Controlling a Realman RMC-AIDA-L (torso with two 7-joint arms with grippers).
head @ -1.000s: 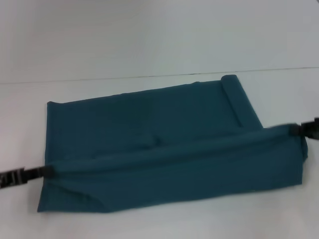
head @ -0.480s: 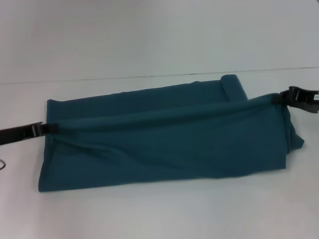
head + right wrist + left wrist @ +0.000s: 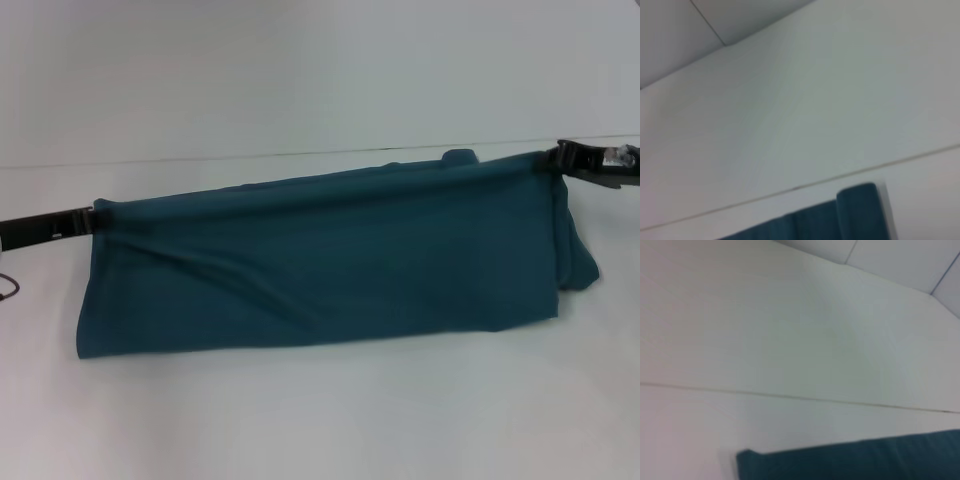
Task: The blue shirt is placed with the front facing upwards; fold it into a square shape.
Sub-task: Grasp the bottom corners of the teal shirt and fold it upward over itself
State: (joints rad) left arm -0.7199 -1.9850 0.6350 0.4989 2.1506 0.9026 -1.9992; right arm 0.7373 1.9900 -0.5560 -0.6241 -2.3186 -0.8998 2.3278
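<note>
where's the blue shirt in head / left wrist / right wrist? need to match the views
Head view: the blue shirt spans the middle of the white table, its top edge stretched between the left gripper and the right gripper.
Left wrist view: only an edge strip of it shows at the bottom, from centre to right.
Right wrist view: a corner of it shows at bottom centre.
Shared landmark: the thin dark seam line behind the shirt.

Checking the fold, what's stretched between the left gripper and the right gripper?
In the head view, the blue shirt spans it: its raised edge runs taut from the left gripper to the right gripper.
</note>
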